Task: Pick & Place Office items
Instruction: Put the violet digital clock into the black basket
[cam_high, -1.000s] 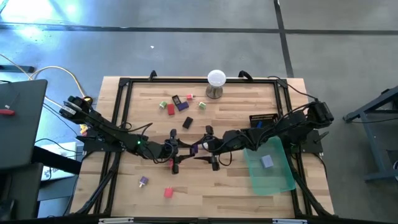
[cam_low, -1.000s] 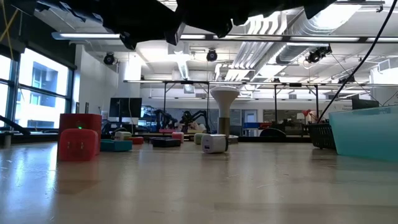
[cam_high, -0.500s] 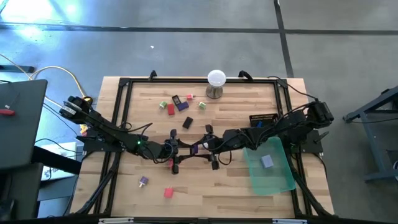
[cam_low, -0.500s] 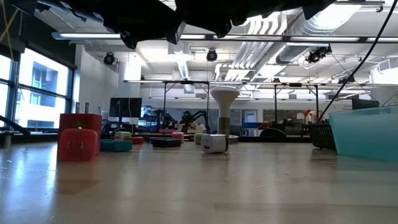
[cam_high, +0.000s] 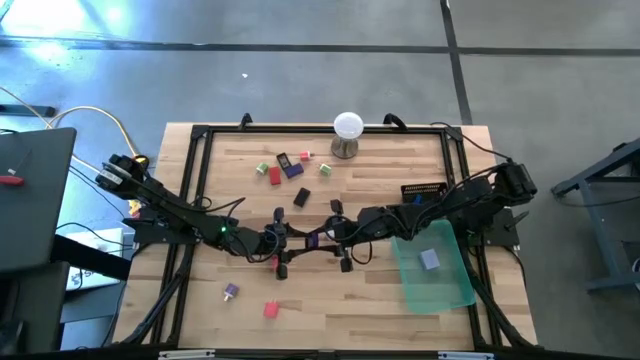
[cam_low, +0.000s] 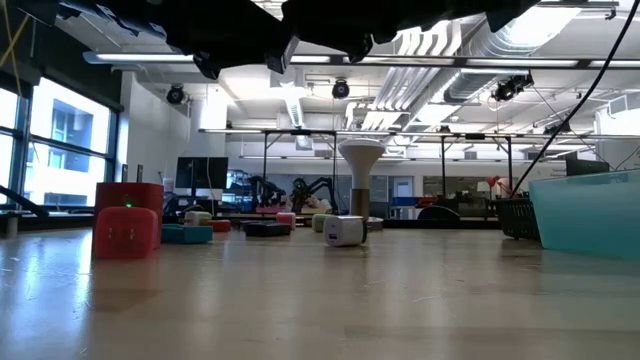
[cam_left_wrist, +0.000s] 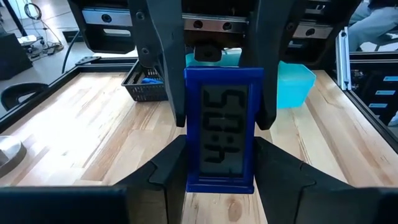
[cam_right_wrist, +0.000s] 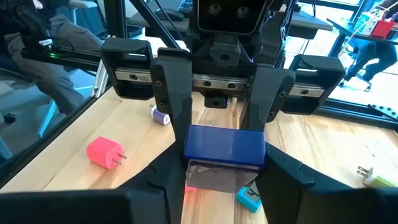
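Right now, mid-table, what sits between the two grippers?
A blue clock-like block with a dark digit display. The left wrist view shows the left gripper gripping it and the right gripper closed on its far end; the high view shows both meeting mid-table.

A robotics lab: exposed ceiling ducts (cam_low: 470, 40), more robot arms (cam_low: 300, 188) behind.

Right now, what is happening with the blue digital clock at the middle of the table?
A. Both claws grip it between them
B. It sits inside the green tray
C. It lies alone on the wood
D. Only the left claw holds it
A: the blue clock sits between the left claw fingers, and the right claw closes on its other end, in mid-air above the table.
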